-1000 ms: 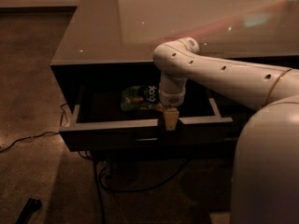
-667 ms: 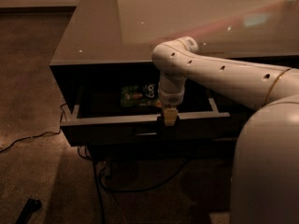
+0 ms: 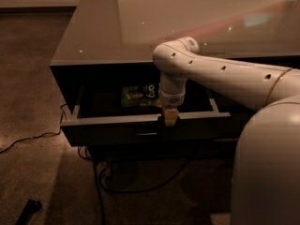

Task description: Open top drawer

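The wide, shallow top drawer with a dark flat front stands open, jutting from under the glossy grey-beige surface, its pale inner walls showing. A small metal pull sits at the centre of its front. The white arm bends down from the right, and its tan pincer rests at the front's top edge, just to the right of the pull; whether it is clenched or released cannot be told. A green snack bag lies inside the drawer. A black cable trails over the brown carpet floor.
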You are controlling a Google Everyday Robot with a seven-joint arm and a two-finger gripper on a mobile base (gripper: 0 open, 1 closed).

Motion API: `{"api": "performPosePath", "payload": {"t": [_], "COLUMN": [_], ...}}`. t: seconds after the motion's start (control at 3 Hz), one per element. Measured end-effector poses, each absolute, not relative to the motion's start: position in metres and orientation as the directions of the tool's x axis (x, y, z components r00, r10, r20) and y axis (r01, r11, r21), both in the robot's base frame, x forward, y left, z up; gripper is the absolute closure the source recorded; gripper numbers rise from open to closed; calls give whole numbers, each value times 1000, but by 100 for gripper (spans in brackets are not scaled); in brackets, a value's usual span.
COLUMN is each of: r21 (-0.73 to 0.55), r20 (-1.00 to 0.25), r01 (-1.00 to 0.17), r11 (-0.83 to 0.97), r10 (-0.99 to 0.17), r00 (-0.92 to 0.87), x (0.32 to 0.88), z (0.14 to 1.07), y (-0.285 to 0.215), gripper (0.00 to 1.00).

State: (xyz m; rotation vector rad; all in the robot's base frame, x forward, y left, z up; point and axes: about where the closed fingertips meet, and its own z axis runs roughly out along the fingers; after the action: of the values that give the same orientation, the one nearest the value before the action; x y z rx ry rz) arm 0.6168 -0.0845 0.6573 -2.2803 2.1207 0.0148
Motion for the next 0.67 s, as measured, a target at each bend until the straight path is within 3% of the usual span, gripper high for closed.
{"api": "performPosePath", "payload": {"t": [0.33, 0.67], "r21": [-14, -14], "r20": [-26, -26], "r01": [-997, -997], "r11": [-72, -72], "r10": [-997, -997], "r00": [73, 73], "x": [617, 617], "z": [657, 657], "y": [-85, -85], "gripper": [16, 0]}}
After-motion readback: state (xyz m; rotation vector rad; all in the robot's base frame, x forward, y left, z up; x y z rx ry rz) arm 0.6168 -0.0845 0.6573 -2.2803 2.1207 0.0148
